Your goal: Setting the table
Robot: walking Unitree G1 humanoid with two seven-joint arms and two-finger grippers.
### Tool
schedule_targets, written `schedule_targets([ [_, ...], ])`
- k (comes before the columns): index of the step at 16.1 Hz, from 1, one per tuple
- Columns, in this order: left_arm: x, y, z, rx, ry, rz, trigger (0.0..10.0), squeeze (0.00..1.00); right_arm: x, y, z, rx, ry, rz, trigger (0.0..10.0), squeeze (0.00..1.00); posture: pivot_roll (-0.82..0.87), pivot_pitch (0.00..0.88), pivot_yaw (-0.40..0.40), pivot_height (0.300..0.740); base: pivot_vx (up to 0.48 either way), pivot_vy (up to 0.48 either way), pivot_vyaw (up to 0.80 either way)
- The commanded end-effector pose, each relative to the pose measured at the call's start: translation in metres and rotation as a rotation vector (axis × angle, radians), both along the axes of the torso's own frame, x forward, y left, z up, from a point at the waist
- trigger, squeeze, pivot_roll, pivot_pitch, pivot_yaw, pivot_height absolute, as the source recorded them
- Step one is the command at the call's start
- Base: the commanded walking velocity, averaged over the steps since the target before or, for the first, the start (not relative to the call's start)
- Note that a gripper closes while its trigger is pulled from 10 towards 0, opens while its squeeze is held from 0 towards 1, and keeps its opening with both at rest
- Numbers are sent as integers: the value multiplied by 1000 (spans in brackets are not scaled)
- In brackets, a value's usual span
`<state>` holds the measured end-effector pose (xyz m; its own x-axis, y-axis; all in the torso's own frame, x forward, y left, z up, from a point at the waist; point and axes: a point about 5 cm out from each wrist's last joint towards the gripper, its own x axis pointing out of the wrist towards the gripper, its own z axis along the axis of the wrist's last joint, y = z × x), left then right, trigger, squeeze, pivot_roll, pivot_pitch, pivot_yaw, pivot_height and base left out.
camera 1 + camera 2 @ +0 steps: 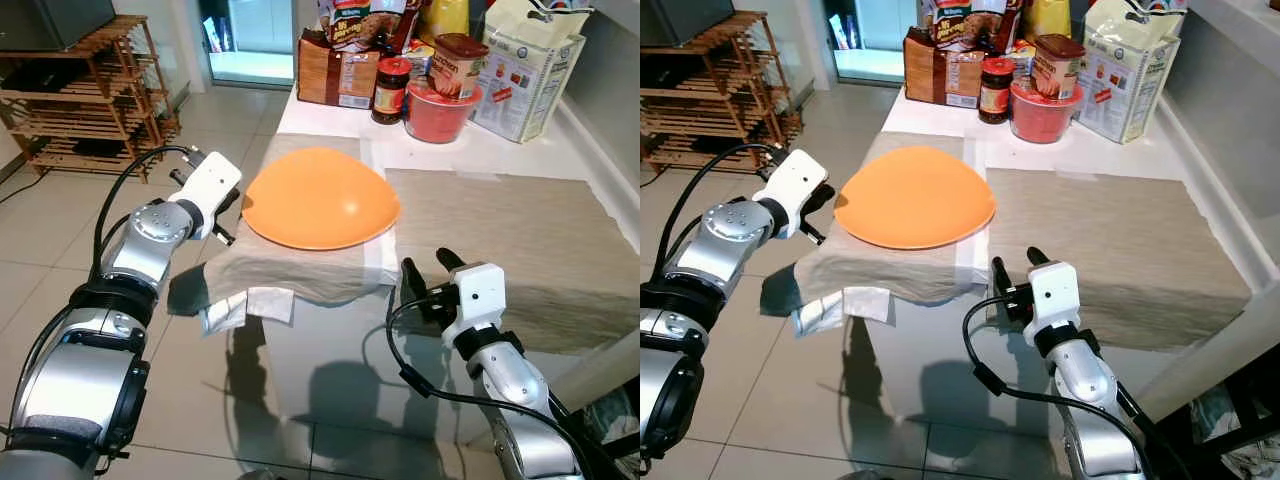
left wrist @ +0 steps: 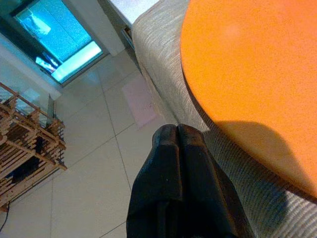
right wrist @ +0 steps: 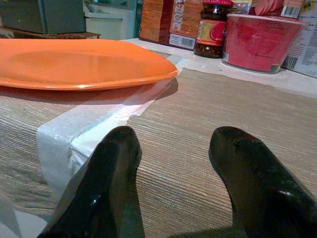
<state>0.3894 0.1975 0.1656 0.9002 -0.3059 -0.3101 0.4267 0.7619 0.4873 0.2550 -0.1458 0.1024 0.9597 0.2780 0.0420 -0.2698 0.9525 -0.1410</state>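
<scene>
Orange plate (image 1: 320,198) sits on its placemat (image 1: 300,262) at the worktop's (image 1: 480,155) near-left corner, left gripper (image 1: 205,200) beside it with fingers pressed together, right gripper (image 1: 425,275) spread wide by the bare second mat (image 1: 510,250), setting barely begun.

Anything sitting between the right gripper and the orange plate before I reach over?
No objects. Between the right gripper and the orange plate lie only the woven placemat and a white strip, clearest in the right wrist view.
</scene>
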Motion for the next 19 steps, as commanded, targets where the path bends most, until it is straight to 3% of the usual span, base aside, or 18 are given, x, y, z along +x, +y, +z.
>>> schedule_targets([
  [1, 4, -24, 10, -44, -21, -81, 10000, 0, -2, 2, -9, -8, 51, 11, 10000, 0, 5, 0, 12, 740, 0, 0, 0],
  [6, 4, -51, 11, -79, -8, -156, 10000, 0, -2, 3, -10, -7, 52, 7, 10000, 0, 0, 0, 17, 740, 0, 0, 0],
  [9, 5, -56, 13, -74, -13, -162, 10000, 0, -4, 3, -10, -7, 53, 5, 10000, 0, -3, 0, 20, 740, 0, 0, 0],
  [12, 8, -49, 17, -51, -32, -131, 10000, 0, -5, 3, -11, -7, 54, 5, 10000, 0, -3, 0, 20, 740, 0, 0, 0],
  [15, 12, -19, 36, 148, -154, -42, 10000, 0, -5, 2, -12, -10, 55, 5, 10000, 0, -1, 0, 21, 740, 0, 0, 0],
  [17, 14, -12, 52, 119, -187, -12, 10000, 0, -4, 1, -14, -13, 61, 6, 10000, 0, 8, 0, 17, 740, 0, 0, 0],
  [19, 14, -17, 51, 67, -182, -14, 10000, 0, -3, 3, -14, -14, 63, 11, 10000, 0, 11, 0, 15, 740, 0, 0, 0],
])
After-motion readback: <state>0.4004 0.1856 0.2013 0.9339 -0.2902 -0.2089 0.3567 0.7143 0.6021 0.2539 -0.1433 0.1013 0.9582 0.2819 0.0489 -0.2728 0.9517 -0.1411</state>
